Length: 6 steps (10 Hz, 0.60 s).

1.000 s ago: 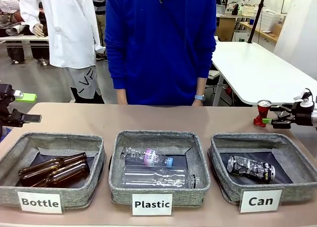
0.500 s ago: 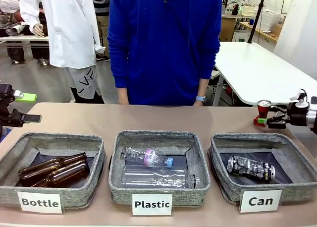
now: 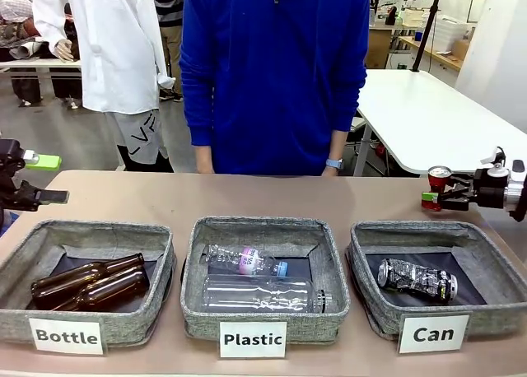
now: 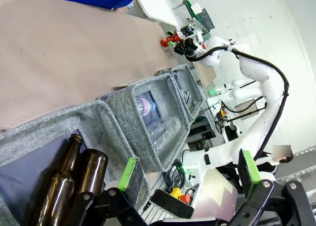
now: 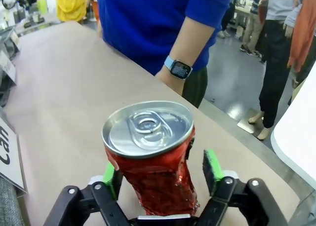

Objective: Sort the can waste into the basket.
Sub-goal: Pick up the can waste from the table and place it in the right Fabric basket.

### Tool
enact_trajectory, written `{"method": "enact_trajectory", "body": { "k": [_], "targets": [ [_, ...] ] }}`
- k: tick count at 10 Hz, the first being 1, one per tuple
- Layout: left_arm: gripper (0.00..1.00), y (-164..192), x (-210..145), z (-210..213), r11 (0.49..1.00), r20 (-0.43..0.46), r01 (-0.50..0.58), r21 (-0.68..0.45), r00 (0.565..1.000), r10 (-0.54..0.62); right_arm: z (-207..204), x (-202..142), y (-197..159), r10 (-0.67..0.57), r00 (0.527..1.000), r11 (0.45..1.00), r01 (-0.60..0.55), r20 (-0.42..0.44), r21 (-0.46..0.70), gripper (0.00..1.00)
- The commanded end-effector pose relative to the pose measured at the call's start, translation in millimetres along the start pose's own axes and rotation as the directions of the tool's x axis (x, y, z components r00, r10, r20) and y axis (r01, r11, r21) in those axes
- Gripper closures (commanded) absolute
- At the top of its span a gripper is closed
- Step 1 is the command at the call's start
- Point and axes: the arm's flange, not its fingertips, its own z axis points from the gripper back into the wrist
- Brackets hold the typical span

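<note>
The right tool is clamped on the red can beyond the "Can" basket; its wrist view shows both pads touching. 1 black can lies inside. The left tool is apart.

I see two brown glass bottles lying in the basket labelled "Bottle", two clear plastic bottles in the middle "Plastic" basket, on a tan tabletop.
</note>
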Motion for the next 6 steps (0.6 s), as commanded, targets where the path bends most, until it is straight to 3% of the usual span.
{"method": "enact_trajectory", "body": {
  "k": [1,2,4,5,6],
  "targets": [
    [0.00,-2.5,-1.3,1.5,1.000,0.001,0.004,0.002,1.000,-0.004,-0.3,2.4,-8.9,-0.036,0.998,0.999,0.035,0.045,0.007,0.93],
    [0.00,-2.5,-1.3,1.5,1.000,0.001,0.004,0.002,1.000,-0.004,0.2,2.2,-8.6,-0.041,0.998,0.999,0.040,0.050,0.009,1.00],
    [0.00,-2.5,-1.3,1.5,1.000,0.001,0.004,0.002,1.000,-0.004,-0.5,2.4,-7.2,-0.051,0.997,0.998,0.050,0.060,0.027,1.00],
    [0.00,-2.5,-1.3,1.5,1.000,0.001,0.004,0.002,1.000,-0.004,-1.6,3.6,-6.2,-0.067,0.995,0.997,0.063,0.079,0.055,0.92],
    [0.00,-2.5,-1.3,1.5,1.000,0.001,0.004,0.002,1.000,-0.004,-2.9,7.2,-4.1,-0.067,0.995,0.996,0.062,0.078,0.072,1.00]
  ]
}}
